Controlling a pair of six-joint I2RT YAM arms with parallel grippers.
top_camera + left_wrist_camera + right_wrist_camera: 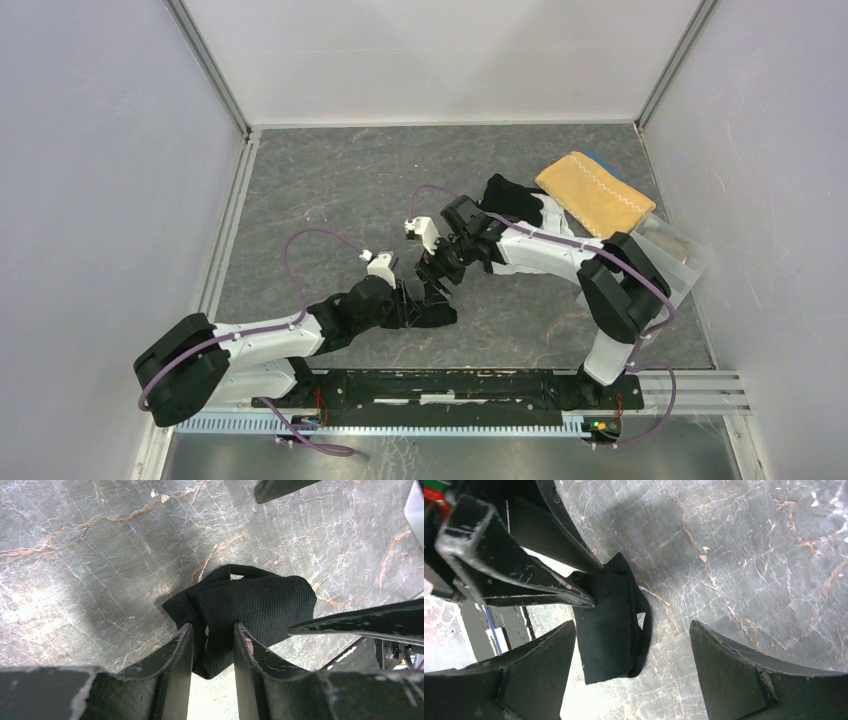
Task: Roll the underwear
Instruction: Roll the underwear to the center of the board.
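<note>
A piece of black ribbed underwear [255, 602], folded into a thick bundle, lies on the grey marbled table near the middle front [441, 315]. My left gripper [212, 636] is closing on the bundle's near end, with cloth between both fingers. In the top view the left gripper [417, 299] reaches in from the left. My right gripper [633, 627] hovers open just above the bundle [604, 630], its fingers wide on either side and apart from the cloth. From above, the right gripper [438, 268] is just behind the left one.
A mustard-yellow towel [590, 190] lies at the back right, next to a clear plastic tray [685, 255] against the right wall. A dark cloth shape [508, 195] sits behind the right arm. A metal rail [460, 385] runs along the front edge.
</note>
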